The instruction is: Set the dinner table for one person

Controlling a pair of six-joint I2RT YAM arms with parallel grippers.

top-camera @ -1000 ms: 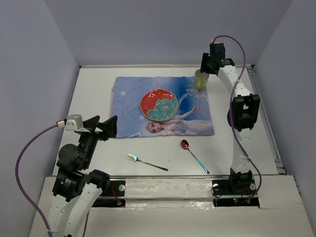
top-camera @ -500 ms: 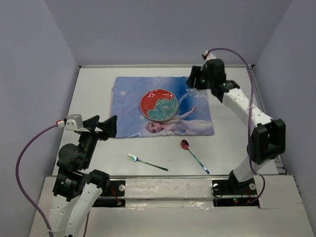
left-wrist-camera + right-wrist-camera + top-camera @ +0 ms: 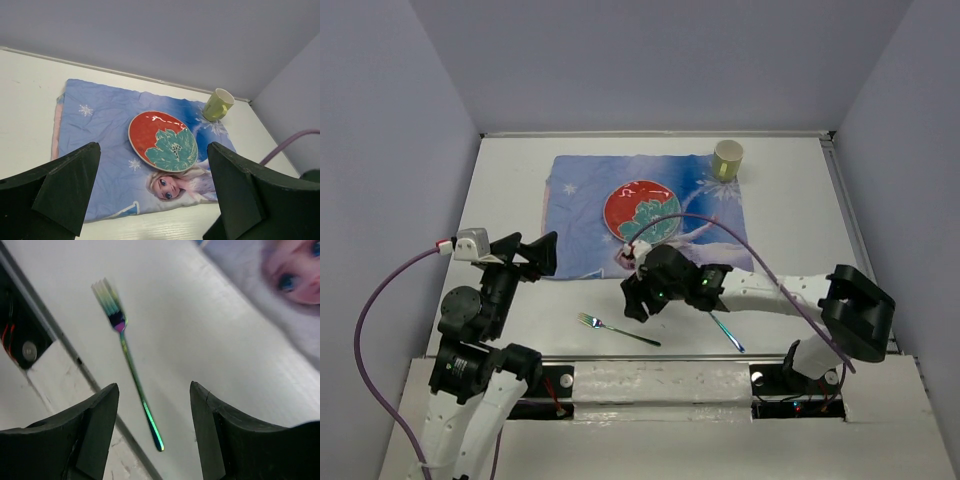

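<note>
While its two fingers stand wide apart with nothing gripped between them, the right gripper [image 3: 152, 390] hangs over the fork [image 3: 131, 367]. The fork lies flat on the dinner table [image 3: 200, 315], close to the near edge, with its tines pointing left. The right arm reaches leftward across the near part of the table and covers part of the spoon [image 3: 718, 318], whose handle shows just right of the fork.

The left gripper [image 3: 152, 147] is also spread wide and empty. It is raised over the near left part of the table and faces the blue placemat [image 3: 95, 135]. That placemat lies flat across the middle and far part of the white tabletop. A red and teal plate [image 3: 162, 141] rests near its centre, and a pale green cup [image 3: 218, 104] stands at its far right corner. Fork and spoon both lie on bare table, near of the placemat and apart from it.
</note>
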